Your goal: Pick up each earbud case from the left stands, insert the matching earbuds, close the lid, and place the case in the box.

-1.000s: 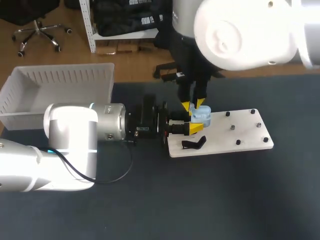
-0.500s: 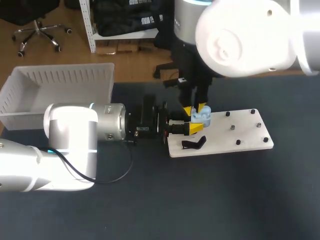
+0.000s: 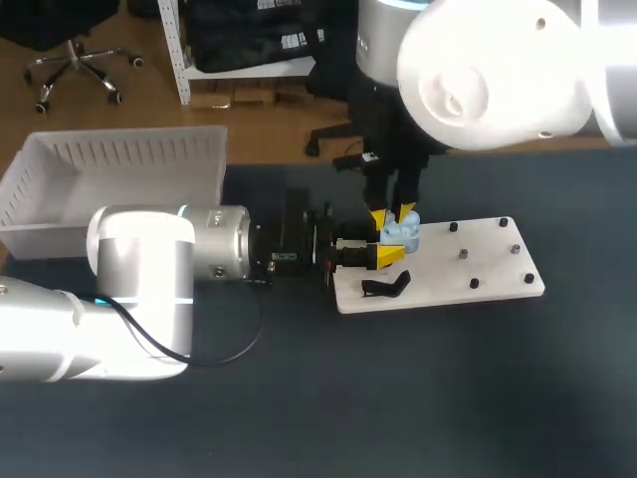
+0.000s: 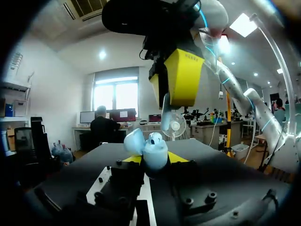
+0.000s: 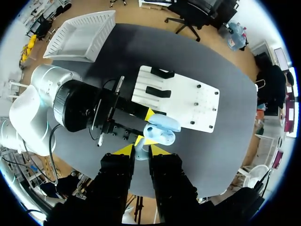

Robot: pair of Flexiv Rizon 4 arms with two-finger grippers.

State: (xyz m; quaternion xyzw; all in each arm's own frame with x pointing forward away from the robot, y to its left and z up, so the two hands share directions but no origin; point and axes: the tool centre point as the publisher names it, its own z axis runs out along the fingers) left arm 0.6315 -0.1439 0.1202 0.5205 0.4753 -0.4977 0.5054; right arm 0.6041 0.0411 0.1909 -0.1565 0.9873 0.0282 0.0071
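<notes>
Where the board (image 3: pixel 478 261) ends on its left side, L gripper (image 3: pixel 390 242) comes in level from beyond that edge. Its fingers are moderately spread and clamp the case (image 3: pixel 401 231) from two sides. L wrist view confirms: one yellow tip on each flank of the case (image 4: pixel 153 149).

Case: pale blue, lid open and tipped back. It is held over the board's left end, toward the far edge. Contact w/ board: cannot tell.

R gripper (image 3: pixel 391 213) hangs vertical directly over the case, above the board's far-left corner. Its fingers are narrow, pinching a small pale earbud (image 5: pixel 140 153). In L wrist view the earbud (image 4: pixel 164 112) hangs below the R finger, just above the open case. Whether it touches the case: cannot tell.

Other items:
- Black stand (image 3: pixel 386 287) lies on the board's near-left corner, close to the case, not touching it.
- Small dark pegs (image 3: pixel 464 254) are scattered over the board's right half, well apart from both grippers.
- White box (image 3: pixel 119 159) w/ slatted wall sits well left of the board and farther back.
- Board lies flat on the dark table (image 3: pixel 448 398).
</notes>
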